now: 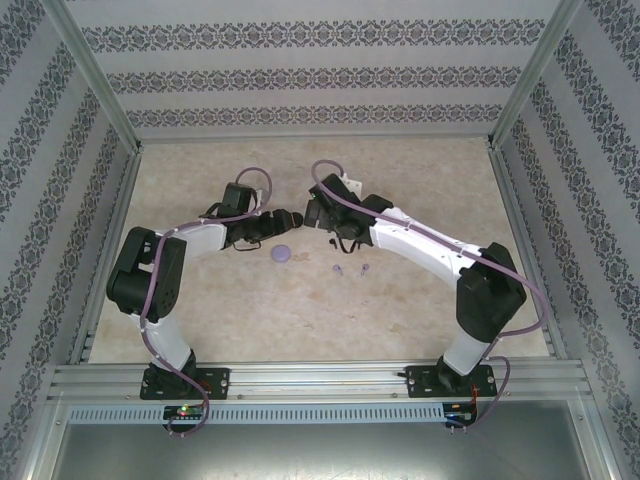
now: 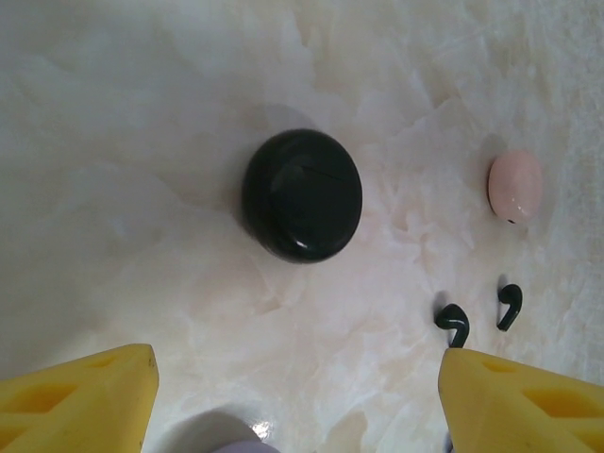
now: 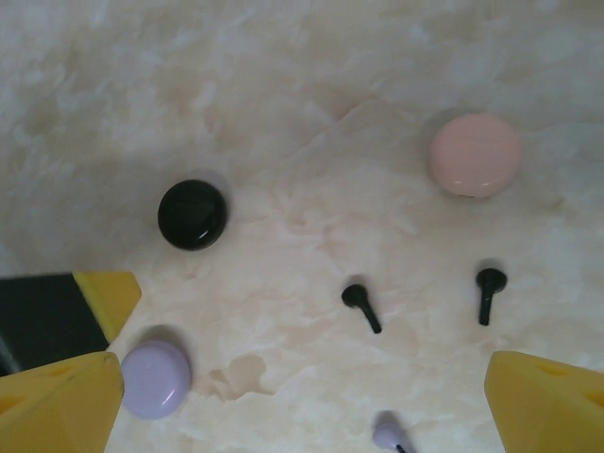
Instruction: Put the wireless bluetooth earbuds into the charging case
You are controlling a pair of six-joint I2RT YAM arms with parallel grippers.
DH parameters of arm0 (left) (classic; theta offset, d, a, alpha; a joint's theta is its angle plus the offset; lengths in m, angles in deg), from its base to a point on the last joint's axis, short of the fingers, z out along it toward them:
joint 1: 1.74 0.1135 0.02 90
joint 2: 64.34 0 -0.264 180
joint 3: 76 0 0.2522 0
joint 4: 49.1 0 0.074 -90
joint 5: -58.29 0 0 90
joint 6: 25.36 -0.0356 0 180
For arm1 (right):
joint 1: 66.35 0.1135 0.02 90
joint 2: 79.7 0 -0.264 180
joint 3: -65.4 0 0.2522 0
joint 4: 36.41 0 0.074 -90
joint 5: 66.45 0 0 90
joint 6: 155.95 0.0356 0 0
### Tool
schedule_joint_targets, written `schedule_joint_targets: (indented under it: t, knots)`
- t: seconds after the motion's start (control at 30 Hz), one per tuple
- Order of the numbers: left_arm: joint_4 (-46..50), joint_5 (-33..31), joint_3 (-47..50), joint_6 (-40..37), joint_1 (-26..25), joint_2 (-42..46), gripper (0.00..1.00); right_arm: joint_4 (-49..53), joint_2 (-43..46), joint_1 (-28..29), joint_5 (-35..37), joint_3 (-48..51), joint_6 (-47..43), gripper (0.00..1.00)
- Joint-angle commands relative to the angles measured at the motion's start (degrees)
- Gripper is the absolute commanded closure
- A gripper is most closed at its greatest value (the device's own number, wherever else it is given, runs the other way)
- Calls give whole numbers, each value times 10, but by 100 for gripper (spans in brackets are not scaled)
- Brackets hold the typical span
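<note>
Two black earbuds (image 3: pixel 360 306) (image 3: pixel 488 291) lie loose on the marble table, between a closed round black case (image 3: pixel 192 214) and a closed pink case (image 3: pixel 475 155). A closed lilac case (image 3: pixel 155 378) sits by my right gripper's left finger, and one lilac earbud (image 3: pixel 389 432) lies at the bottom edge. From above, the lilac case (image 1: pixel 283 254) and two lilac earbuds (image 1: pixel 337 270) (image 1: pixel 365 269) lie just in front of both grippers. My left gripper (image 2: pixel 297 406) hovers open over bare table near the black case (image 2: pixel 302 195). My right gripper (image 3: pixel 302 406) hovers open, holding nothing.
Both arms reach in to the table's middle, and the left gripper (image 1: pixel 290 217) and right gripper (image 1: pixel 316 215) nearly meet. The left gripper's yellow finger (image 3: pixel 104 297) shows at the right wrist view's left edge. Patterned walls and a metal frame (image 1: pixel 300 378) enclose the table.
</note>
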Motion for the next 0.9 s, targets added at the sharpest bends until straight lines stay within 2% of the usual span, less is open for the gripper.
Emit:
schedule_joint_targets:
  t: [0.0,0.6,0.73,0.87]
  knots:
    - [-46,7,23,22,-11,-10,22,-2,26,-22,-2,23,-7,2]
    - [-66,-26,108,73,-60,76,22,-26,38,-34,-61,64,-1,2]
    - [-64,-43,125,87,-66,111,22,-25,38,-31,-67,64,1,2]
    - [-33,-93,131,87,-65,169,21,-24,30,-18,-74,60,12,4]
